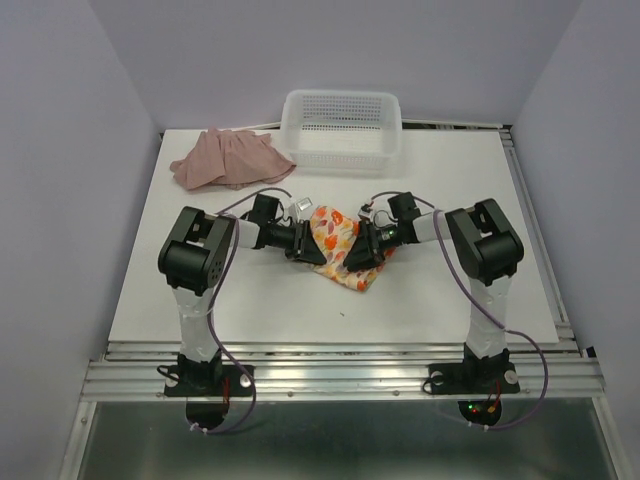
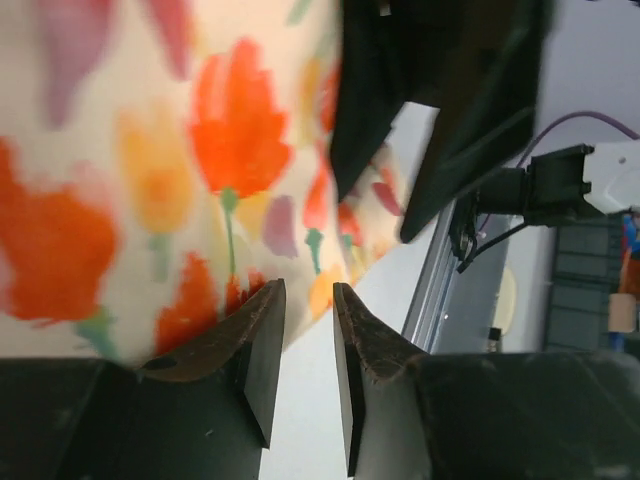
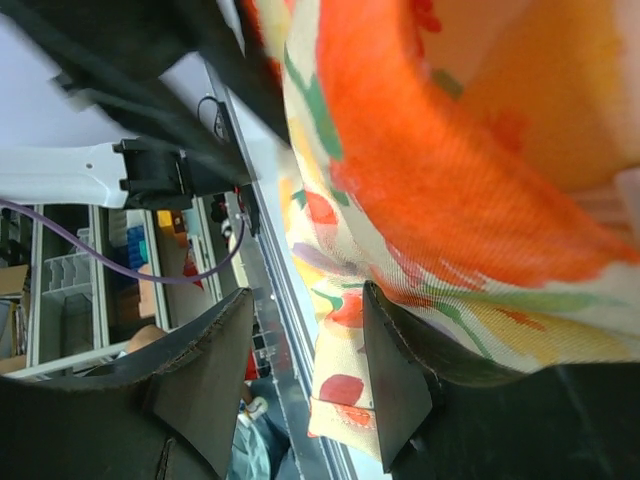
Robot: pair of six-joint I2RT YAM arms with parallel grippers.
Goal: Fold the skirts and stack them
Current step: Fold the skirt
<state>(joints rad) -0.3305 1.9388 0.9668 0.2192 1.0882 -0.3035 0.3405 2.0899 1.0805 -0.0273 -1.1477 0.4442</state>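
The cream skirt with orange, red and yellow print (image 1: 336, 247) lies bunched at the table's middle, between my two grippers. My left gripper (image 1: 304, 243) is at its left edge. In the left wrist view the left gripper (image 2: 308, 290) has its jaws a narrow gap apart with only bare table between them, and the printed skirt (image 2: 150, 180) lies beside the left finger. My right gripper (image 1: 363, 246) is at the skirt's right edge. In the right wrist view the right gripper (image 3: 308, 295) is half open and the printed skirt (image 3: 450, 150) drapes against one finger. The dusty pink ruffled skirt (image 1: 230, 160) lies crumpled at the back left.
A white plastic mesh basket (image 1: 342, 128) stands at the back centre, next to the pink skirt. The table's (image 1: 450, 300) metal rail runs along the near edge, by the arm bases. The right arm's gripper (image 2: 440, 100) shows close in the left wrist view.
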